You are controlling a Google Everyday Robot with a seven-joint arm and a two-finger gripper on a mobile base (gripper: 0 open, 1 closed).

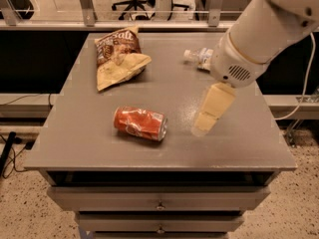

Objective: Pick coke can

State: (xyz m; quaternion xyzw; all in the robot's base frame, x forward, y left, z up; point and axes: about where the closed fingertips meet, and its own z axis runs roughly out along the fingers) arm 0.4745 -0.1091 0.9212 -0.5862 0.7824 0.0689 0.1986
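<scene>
The coke can is red with white lettering, dented, and lies on its side on the grey table, near the front and left of centre. My gripper hangs from the white arm, which enters from the upper right. It hovers above the table, just right of the can and apart from it. It holds nothing that I can see.
A brown and yellow chip bag lies at the back left. A clear plastic bottle lies at the back right, mostly hidden behind the arm. Drawers sit under the tabletop. Office chairs stand beyond a railing.
</scene>
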